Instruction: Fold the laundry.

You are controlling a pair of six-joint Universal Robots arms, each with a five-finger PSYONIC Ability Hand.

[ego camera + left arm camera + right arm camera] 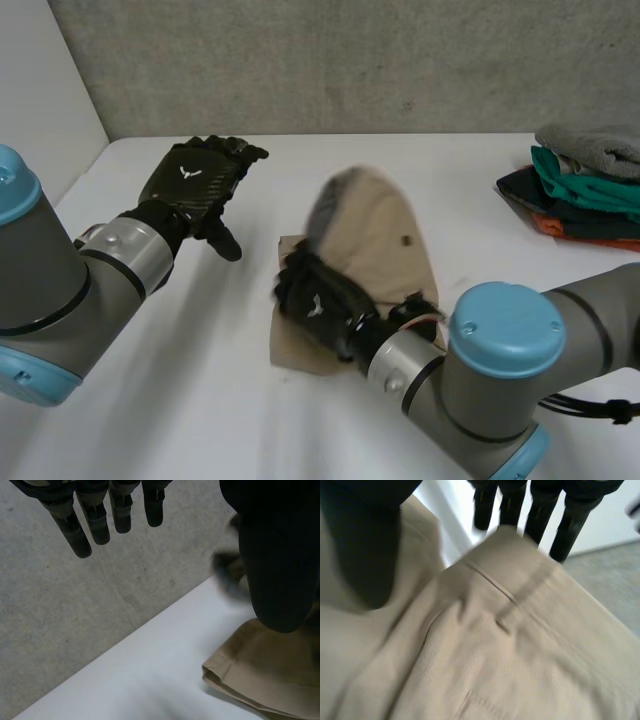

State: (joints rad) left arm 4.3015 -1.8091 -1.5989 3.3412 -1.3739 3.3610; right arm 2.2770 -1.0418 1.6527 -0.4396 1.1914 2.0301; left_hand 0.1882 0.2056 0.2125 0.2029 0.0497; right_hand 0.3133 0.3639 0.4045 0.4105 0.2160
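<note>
A tan garment lies in the middle of the white table, and its far part is lifted with a blurred dark edge. My right hand moves over the garment's near left part. In the right wrist view its fingers are straight, reaching past a raised fold of the tan cloth, with the thumb held apart. My left hand hovers open above the table, left of the garment. In the left wrist view its straight fingers hang free and a folded corner of the garment lies beyond the thumb.
A pile of folded clothes in grey, teal, dark blue and orange sits at the table's far right. A grey wall runs behind the table's far edge, and a white panel stands at the far left.
</note>
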